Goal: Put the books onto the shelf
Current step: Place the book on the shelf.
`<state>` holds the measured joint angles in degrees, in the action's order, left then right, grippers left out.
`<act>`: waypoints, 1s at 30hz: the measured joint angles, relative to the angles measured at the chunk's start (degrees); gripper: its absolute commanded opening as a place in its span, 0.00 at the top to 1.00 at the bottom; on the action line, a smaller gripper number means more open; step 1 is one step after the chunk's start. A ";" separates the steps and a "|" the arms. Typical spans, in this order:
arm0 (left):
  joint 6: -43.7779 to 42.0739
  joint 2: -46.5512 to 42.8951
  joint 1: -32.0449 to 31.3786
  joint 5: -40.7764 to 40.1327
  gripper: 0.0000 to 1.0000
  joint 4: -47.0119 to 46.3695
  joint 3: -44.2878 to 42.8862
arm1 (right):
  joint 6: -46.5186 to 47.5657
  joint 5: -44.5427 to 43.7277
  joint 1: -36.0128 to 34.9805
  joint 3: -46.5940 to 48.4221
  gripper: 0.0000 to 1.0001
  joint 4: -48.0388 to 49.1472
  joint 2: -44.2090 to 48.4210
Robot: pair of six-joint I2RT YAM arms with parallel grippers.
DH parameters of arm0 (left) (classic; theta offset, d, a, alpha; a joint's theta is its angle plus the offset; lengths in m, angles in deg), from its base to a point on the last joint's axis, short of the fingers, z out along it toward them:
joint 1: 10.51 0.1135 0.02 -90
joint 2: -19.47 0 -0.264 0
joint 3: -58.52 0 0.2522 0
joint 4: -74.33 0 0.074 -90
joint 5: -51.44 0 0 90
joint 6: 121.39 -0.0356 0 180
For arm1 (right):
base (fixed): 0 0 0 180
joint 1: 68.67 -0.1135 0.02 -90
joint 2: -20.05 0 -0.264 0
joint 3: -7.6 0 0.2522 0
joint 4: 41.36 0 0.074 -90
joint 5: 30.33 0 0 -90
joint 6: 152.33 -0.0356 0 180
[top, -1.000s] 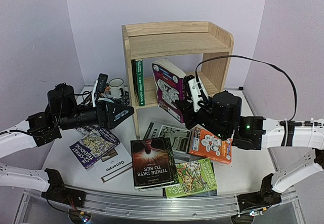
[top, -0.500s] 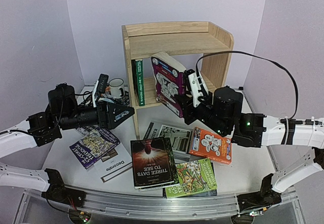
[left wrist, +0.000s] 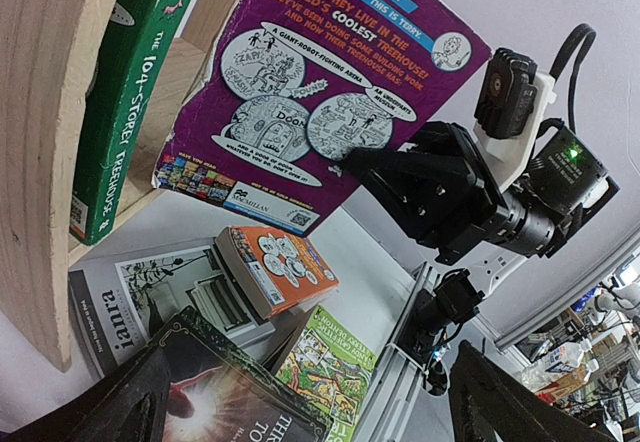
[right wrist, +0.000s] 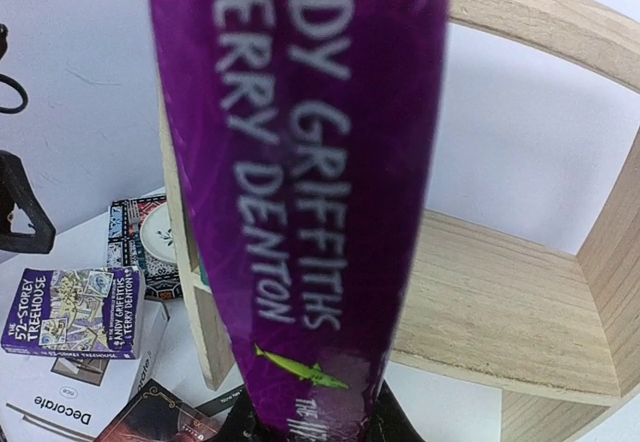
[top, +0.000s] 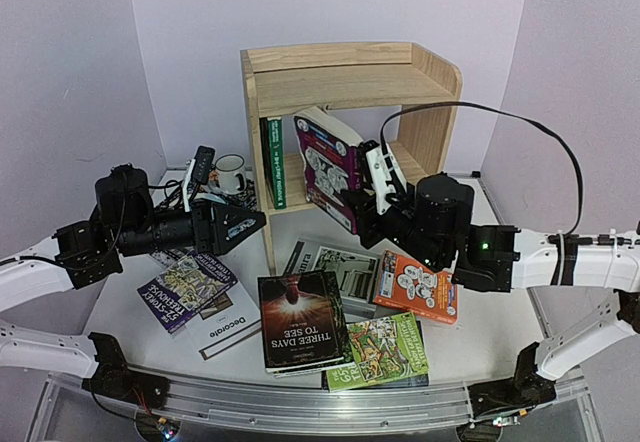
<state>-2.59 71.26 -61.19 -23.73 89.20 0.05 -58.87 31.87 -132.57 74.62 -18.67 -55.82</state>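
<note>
My right gripper (top: 362, 207) is shut on the spine edge of a purple book (top: 328, 167), which it holds tilted at the open front of the pine shelf (top: 350, 77), over its lower tier. The spine of the purple book (right wrist: 310, 192) fills the right wrist view, with the lower board of the shelf (right wrist: 500, 312) behind it. A green book (top: 273, 162) stands upright at the lower tier's left end. My left gripper (top: 245, 224) hangs open and holds nothing, left of the shelf's side panel. On the table lie a dark book (top: 300, 320), a green paperback (top: 385, 347), an orange one (top: 418, 287), a grey one (top: 335, 262), another purple one (top: 187, 287) and the white "Decorate" (top: 225, 327).
A white mug (top: 231, 172) sits behind my left arm. A patterned book (right wrist: 140, 242) lies beside the shelf's left panel. My right arm's cable (top: 480, 112) arcs over the shelf's right side. A metal rail (top: 300, 402) runs along the near edge.
My right gripper has carried the purple book left and slightly up, closer to the green book on the lower tier. The left arm has not moved.
</note>
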 measured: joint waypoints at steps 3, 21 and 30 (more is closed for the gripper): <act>0.00 0.00 0.00 0.02 0.02 0.00 0.00 | 0.00 -0.14 0.00 0.00 1.00 0.37 -0.26; 0.00 0.00 0.00 0.03 0.01 0.00 0.00 | -0.04 -0.38 -0.07 0.00 1.00 2.14 -1.61; -0.01 0.01 0.00 0.11 0.01 0.00 0.00 | -0.79 -0.29 -0.11 -0.17 1.00 2.02 -1.61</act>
<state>-2.60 71.27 -61.19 -23.62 89.20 0.05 -59.66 31.58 -132.68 74.44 -16.65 -57.43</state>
